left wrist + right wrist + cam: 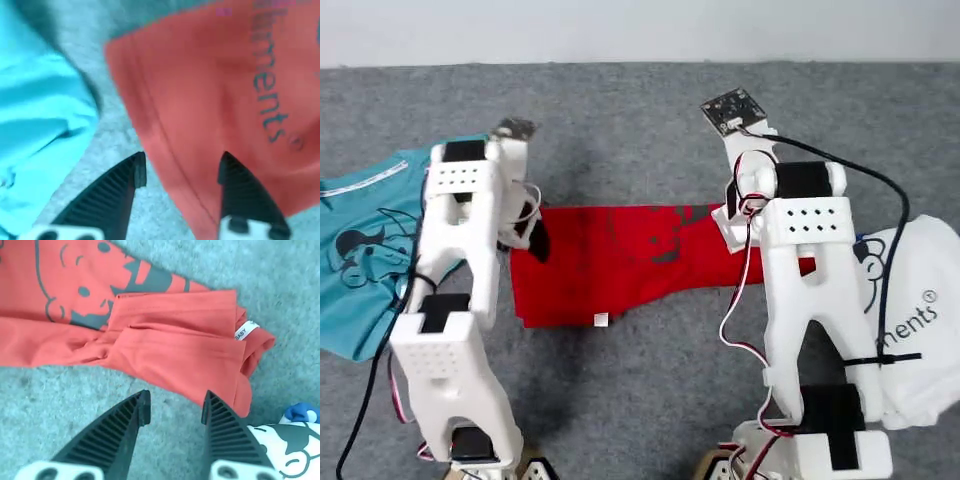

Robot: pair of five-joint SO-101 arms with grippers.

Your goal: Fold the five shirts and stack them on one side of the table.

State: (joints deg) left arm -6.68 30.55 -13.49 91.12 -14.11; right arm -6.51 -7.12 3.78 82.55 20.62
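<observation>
left hand (182, 167) spread, red shirt (210, 100) edge in its gap, teal shirt (40, 115) beside. right hand (175, 402) spread, just short of red shirt's collar end.

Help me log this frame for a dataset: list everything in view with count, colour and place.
red shirt: 1, red with dark print, partly folded, mid-table between the arms
teal shirt: 1, teal, spread at the high view's left edge, by the left arm
white shirt: 1, white with print, at the high view's right edge, by the right arm
table: 1, grey felt-like surface
left arm: 1, white
right arm: 1, white
left gripper: 1, black fingers open, astride the red shirt's edge
right gripper: 1, black fingers open, over the table beside the red shirt
</observation>
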